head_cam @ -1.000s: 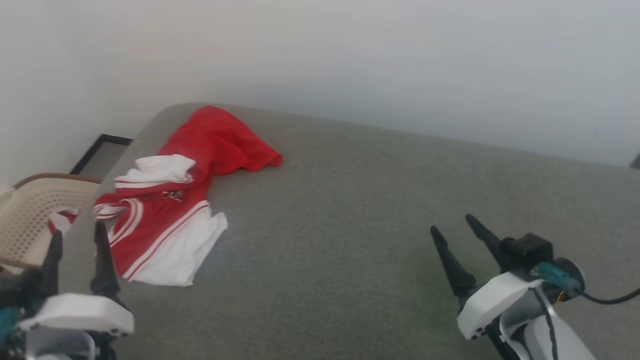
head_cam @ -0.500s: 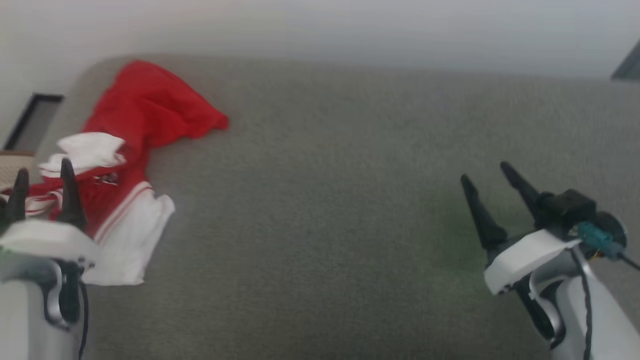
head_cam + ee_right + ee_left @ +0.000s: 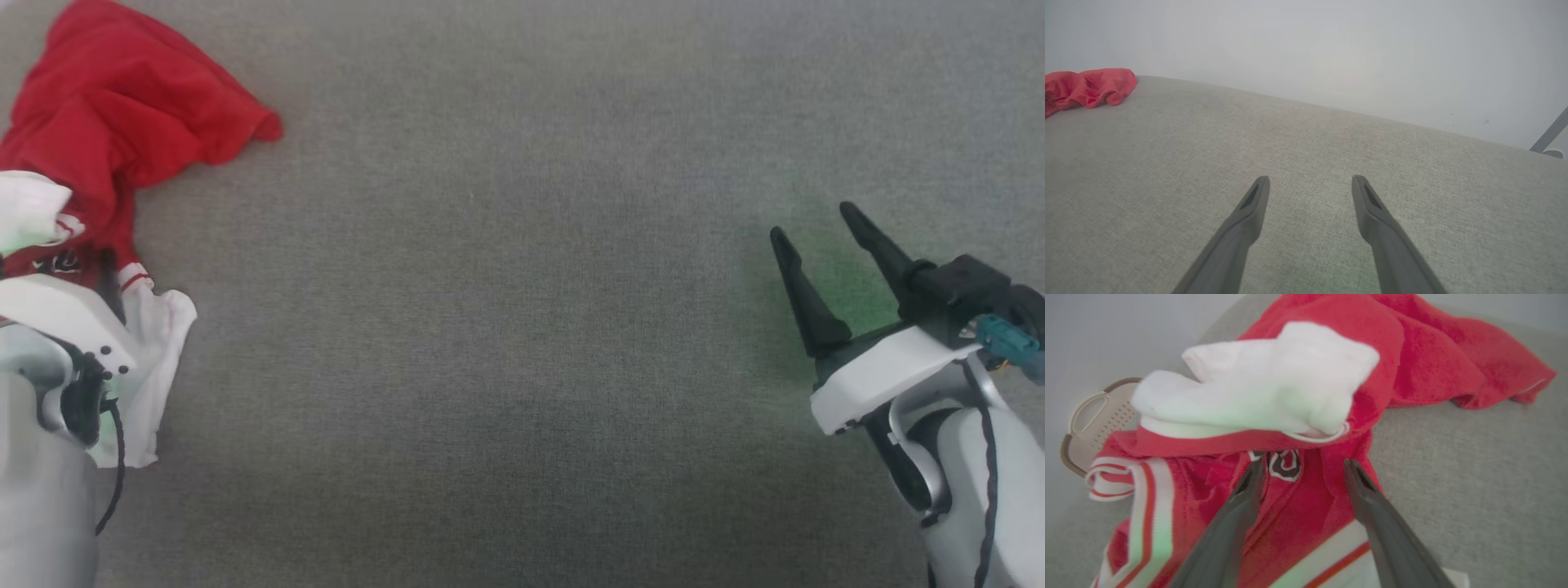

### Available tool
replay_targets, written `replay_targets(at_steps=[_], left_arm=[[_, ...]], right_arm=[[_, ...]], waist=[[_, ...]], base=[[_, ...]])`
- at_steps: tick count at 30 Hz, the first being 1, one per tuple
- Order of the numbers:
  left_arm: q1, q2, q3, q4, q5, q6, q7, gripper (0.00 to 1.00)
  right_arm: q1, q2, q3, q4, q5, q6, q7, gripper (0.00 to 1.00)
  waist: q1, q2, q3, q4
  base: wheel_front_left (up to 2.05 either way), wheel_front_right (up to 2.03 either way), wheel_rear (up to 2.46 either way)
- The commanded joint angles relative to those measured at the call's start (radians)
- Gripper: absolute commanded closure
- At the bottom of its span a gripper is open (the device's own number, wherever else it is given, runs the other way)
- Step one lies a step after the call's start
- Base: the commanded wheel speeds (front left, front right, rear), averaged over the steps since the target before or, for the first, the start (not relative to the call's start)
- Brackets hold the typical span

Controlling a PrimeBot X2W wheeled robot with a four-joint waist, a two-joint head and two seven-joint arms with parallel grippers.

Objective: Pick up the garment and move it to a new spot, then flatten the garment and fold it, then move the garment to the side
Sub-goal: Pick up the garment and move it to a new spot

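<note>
The garment (image 3: 122, 98), a crumpled red jersey with white sleeves and striped trim, lies at the left end of the grey cushion (image 3: 506, 327). In the left wrist view the garment (image 3: 1412, 363) is bunched, with a white sleeve on top and dark lettering below it. My left gripper (image 3: 1302, 465) is open, its two fingers spread over the red cloth by the lettering with nothing pinched between them. Only its white wrist (image 3: 57, 314) shows in the head view, over the garment. My right gripper (image 3: 811, 220) is open far to the right above bare cushion (image 3: 1167, 163), with the garment (image 3: 1086, 87) far off to its left.
A beige perforated basket (image 3: 1094, 420) sits just past the cushion's left end, behind the garment. A pale wall (image 3: 1331, 49) runs along the cushion's far edge, with a grey slanted leg (image 3: 1549, 134) at the far right. Bare cushion stretches between the two grippers.
The head camera has tilted down and turned right, so the whole picture shifted up and left. My left gripper has moved forward over the garment. The right gripper has moved and come lower, still open.
</note>
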Motion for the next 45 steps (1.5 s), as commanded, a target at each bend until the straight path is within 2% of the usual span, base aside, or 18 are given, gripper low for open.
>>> replay_targets(at_steps=[1,6,12,13,15,25,33,38,45], left_arm=[[-0.038,0.005,-0.008,0.046,0.0,-0.005,0.03,0.0],[-0.098,0.0,-0.031,0.197,-0.007,-0.014,0.13,0.0],[-0.134,-0.012,-0.034,0.335,-0.032,-0.018,0.201,0.0],[-0.139,-0.01,-0.036,0.347,-0.032,-0.018,0.201,0.13],[-0.155,0.001,-0.042,0.359,-0.026,-0.016,0.182,1.0],[-0.229,0.077,-0.076,0.319,0.008,-0.045,0.051,1.0],[-0.256,0.125,-0.13,0.206,0.038,-0.074,-0.017,1.0],[-0.262,0.16,-0.163,0.092,0.045,-0.084,-0.004,1.0],[-0.22,0.204,-0.205,-0.146,0.029,-0.09,0.098,1.0]], right_arm=[[-0.015,-0.003,-0.001,-0.013,0.0,0.0,0.008,0.0],[-0.027,-0.013,-0.003,-0.033,0.0,0.0,0.03,0.0],[-0.034,-0.019,0.006,-0.042,-0.001,0.0,0.046,0.0],[-0.033,-0.019,0.005,-0.041,0.0,0.0,0.048,0.0],[-0.026,-0.019,0.0,-0.037,0.001,0.0,0.046,0.0],[0.03,0.006,-0.041,-0.004,0.001,0.0,0.019,0.0],[0.097,0.041,-0.079,0.02,-0.007,0.0,-0.006,0.0],[0.133,0.063,-0.088,0.025,-0.013,0.0,-0.015,0.0],[0.162,0.086,-0.094,0.028,-0.015,0.0,-0.029,0.0]], waist=[[0.0,0.0,0.022,-0.004],[0.0,0.0,0.039,-0.002],[0.0,0.0,0.039,-0.006],[0.0,0.0,0.036,-0.007],[0.0,0.0,0.023,-0.004],[0.0,0.0,-0.082,0.021],[0.0,0.0,-0.195,0.052],[0.0,0.0,-0.258,0.066],[0.0,0.0,-0.321,0.07]], base=[[0.0,0.0,0.0],[0.0,0.0,0.0],[0.0,0.0,0.0],[0.0,0.0,0.0],[0.0,0.0,0.0],[0.0,0.0,0.0],[0.0,0.0,0.0],[0.0,0.0,0.0],[0.0,0.0,0.0]])
